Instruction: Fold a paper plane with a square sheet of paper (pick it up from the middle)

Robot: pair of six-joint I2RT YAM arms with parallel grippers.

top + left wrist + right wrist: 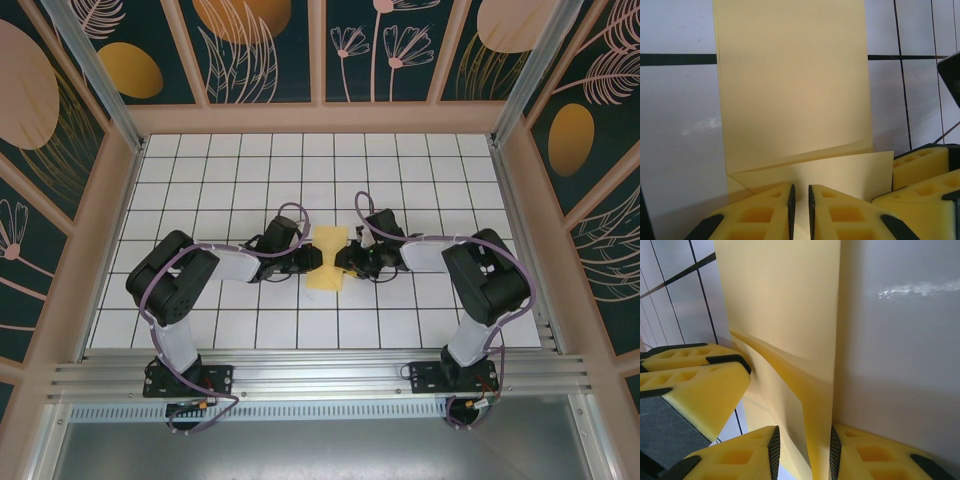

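At the middle of the white grid-tiled table [220, 180], the thin pale-yellow square sheet of paper [331, 240] lay folded lengthwise into a straight strip between the arms, a corner flap partly folded over, a raised ridge across it. The left gripper [800, 189] was nearly closed on the sheet's edge; the right gripper [803, 435] stood partly apart astride the ridge, grip not determinable. Judged step: folding a corner flap over, the half fold already set; the next move calls for both pinches firm and level before lifting.
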